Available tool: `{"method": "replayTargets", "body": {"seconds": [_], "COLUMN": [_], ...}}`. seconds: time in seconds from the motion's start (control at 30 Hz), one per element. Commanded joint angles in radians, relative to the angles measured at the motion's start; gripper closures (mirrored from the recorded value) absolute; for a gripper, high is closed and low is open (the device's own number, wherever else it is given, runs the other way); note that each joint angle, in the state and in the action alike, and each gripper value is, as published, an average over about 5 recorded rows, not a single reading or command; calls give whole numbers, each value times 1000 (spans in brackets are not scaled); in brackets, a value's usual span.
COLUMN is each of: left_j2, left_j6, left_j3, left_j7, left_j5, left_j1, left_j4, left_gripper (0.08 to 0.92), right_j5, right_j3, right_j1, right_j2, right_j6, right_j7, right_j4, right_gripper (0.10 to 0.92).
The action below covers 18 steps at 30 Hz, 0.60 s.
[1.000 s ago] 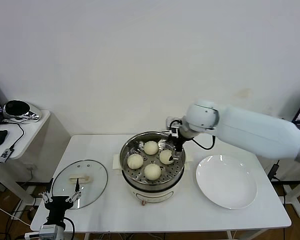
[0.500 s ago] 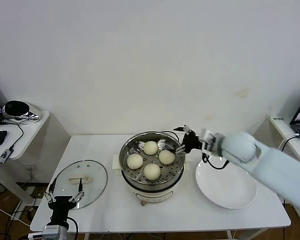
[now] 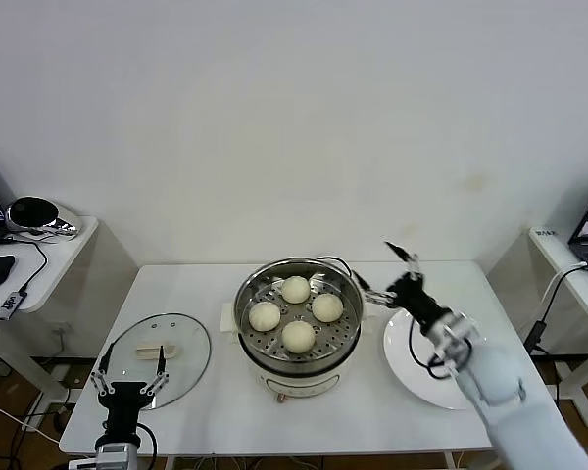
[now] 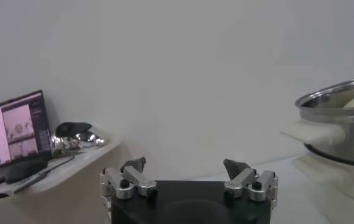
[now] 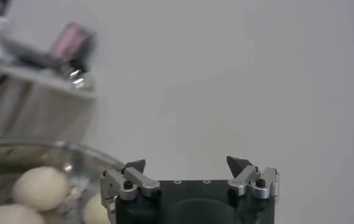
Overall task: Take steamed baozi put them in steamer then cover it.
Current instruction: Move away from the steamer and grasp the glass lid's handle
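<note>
The steamer point(image 3: 345, 335), a shiny steel pot on a white base, stands mid-table with several cream-white baozi point(image 3: 298, 336) on its perforated tray. No lid is on it. My right gripper point(image 3: 384, 271) hangs open and empty just right of the pot's rim, above the plate's near edge. In the right wrist view this gripper point(image 5: 187, 163) holds nothing, with baozi point(image 5: 39, 185) off to one side. The clear glass lid point(image 3: 157, 345) lies flat on the table to the left. My left gripper point(image 3: 132, 367) is open at the lid's front edge. Its wrist view shows it point(image 4: 184, 164) empty, with the steamer point(image 4: 341, 115) beyond.
An empty white plate point(image 3: 416, 380) lies right of the pot, partly under my right arm. A black cord point(image 3: 333, 262) runs behind the steamer. A side table point(image 3: 59, 245) with a laptop, mouse and shiny object stands at far left, off the white table's edge.
My right arm has pulled back from over the steamer's right-hand baozi and swung right, towards the plate, gripper empty. The left gripper has shifted slightly along the lid's front edge.
</note>
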Motion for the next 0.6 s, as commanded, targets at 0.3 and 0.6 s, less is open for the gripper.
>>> {"method": "replayTargets", "body": {"seconds": [0.3, 0.6], "left_j2": [165, 213], "left_j6": [31, 47], "left_j3": [-105, -36], "left_j7": [16, 44], "left_j5": [945, 1081], "left_j1": [-2, -121], "left_j4": [282, 391], "left_gripper": [177, 177], "right_j5": [-125, -119], "right_j3": [612, 639], "right_j1": [-317, -335], "right_j2": [373, 410], "right_j6": [-12, -10], "right_j7": [197, 231], "right_j4": [97, 85], "right_gripper": [203, 203]}}
